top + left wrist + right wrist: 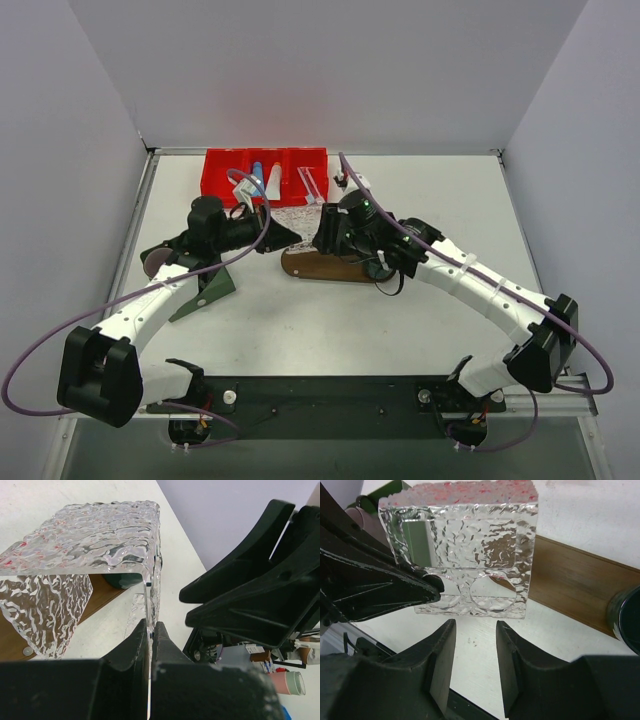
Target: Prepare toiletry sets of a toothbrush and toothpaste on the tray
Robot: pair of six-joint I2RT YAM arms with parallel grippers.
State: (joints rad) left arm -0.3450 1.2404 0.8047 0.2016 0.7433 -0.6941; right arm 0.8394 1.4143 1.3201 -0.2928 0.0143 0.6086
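My left pincer (151, 630) gripped the clear rippled plastic stand (100, 535); my right pincer (475, 650) stood half-open just before it, the dark brown wooden oval tray (580, 585) beyond.

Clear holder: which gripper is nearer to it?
Left. The left gripper pinches a wall of the clear holder; the right gripper hangs open just in front of it, not touching.

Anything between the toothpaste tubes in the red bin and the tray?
Yes. A clear textured holder is between the red bin and the tray, by the tray's far edge. The left gripper is shut on its wall; the right gripper, open, faces it. Both arms crowd that gap.
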